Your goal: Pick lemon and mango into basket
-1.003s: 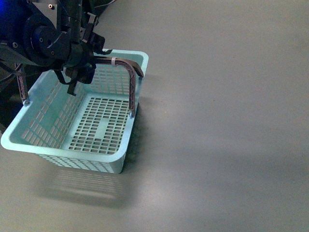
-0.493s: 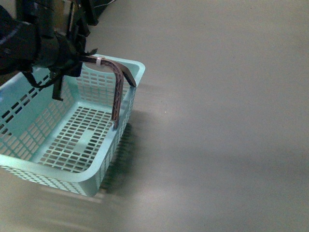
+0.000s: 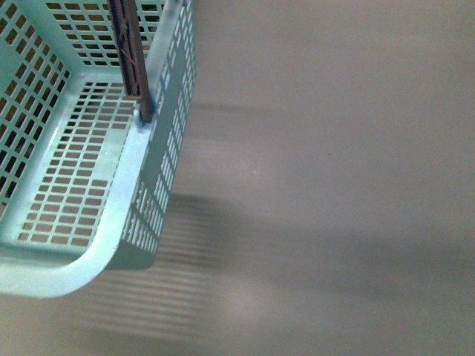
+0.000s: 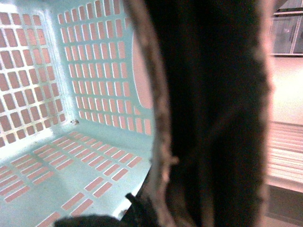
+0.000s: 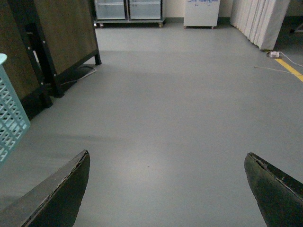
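Front view: the basket was seen at the near left, cropped by the frame and close to the camera. Its brown handle was raised upright over the right rim. Inside it, only slotted floor and walls were seen. A soft shadow was cast on the grey floor to its right.

Left wrist view: the turquoise slotted inside of the basket was recorded. Half of it was covered by a blurred dark band with brown edges, close to the lens. The left gripper's grasp was on the basket's handle.

Right wrist view: a corner of the basket was caught at the frame edge, near a dark-framed brown panel. The right gripper was released, its fingers spread wide with only floor seen between them. Cabinets and a white curtain were noted at the far end.
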### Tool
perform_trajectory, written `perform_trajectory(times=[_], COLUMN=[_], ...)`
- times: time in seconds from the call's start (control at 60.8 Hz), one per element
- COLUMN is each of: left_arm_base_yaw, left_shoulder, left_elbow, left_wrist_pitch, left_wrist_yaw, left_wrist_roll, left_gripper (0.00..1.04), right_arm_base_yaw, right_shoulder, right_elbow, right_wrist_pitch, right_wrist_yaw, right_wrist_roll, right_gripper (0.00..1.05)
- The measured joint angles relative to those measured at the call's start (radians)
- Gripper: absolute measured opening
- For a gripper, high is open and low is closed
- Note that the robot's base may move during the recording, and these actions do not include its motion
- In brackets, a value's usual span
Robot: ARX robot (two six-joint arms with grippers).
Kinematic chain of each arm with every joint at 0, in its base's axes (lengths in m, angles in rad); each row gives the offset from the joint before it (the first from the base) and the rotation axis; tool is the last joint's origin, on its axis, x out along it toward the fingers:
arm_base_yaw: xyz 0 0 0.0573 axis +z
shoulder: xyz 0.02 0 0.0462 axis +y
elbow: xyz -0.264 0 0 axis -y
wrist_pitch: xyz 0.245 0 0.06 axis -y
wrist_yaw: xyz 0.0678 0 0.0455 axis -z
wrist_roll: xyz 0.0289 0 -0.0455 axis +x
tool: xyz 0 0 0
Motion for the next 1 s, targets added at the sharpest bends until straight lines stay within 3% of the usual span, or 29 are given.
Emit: perform_trajectory(times=[0.214, 1.003], left_arm_base_yaw=[-0.035, -0.035], left_shoulder=[-0.121, -0.119], left_elbow=[-0.011, -0.013], left_wrist_pitch=[-0.055, -0.055], left_wrist_yaw=[-0.011, -0.020], left_wrist_roll=[-0.010, -0.012], left_gripper=[0.05, 0.05], right_arm_base_yaw=[0.000, 0.000], right_shoulder=[0.000, 0.000], right_elbow=[0.000, 0.000], right_wrist_pitch=[0.000, 0.000], right_wrist_yaw=[0.000, 0.000], right_wrist_roll=[0.000, 0.000], right_gripper=[0.96, 0.96])
